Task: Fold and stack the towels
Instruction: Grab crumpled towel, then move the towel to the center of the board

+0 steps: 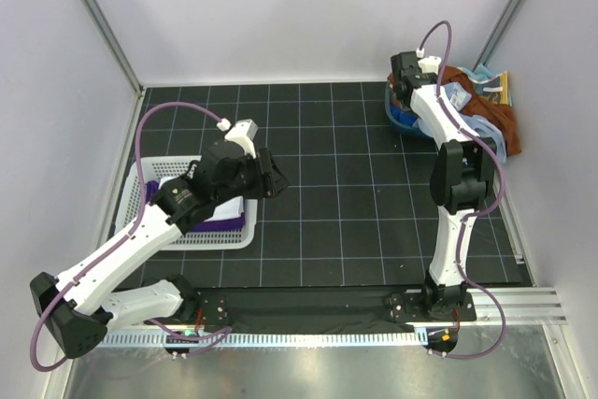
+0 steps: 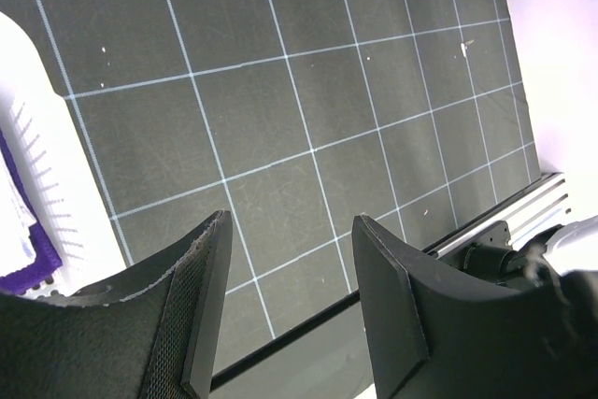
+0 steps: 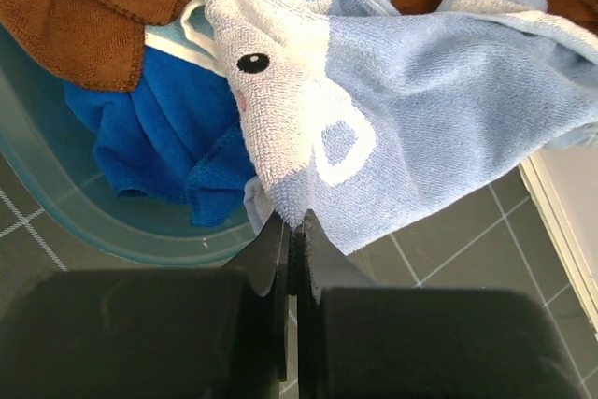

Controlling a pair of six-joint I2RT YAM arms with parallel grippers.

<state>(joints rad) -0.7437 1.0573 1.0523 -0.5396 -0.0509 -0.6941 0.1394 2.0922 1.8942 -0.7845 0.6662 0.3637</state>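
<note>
Purple towel (image 1: 210,224) and white towel (image 1: 232,209) lie stacked in the basket (image 1: 220,240) at the table's (image 1: 336,193) left edge: done, I judge. At the far right corner the right gripper (image 3: 294,226) pinches the bear towel (image 3: 374,91); brown towel (image 3: 93,7) lies unfolded beside it. Left gripper (image 2: 291,231) hangs part open, empty

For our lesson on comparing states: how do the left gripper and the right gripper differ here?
The left gripper stands open; the right gripper is shut. The left gripper holds nothing, over the black mat; the right gripper pinches a corner of the light blue bear towel. Both are black two-finger grippers.
</note>
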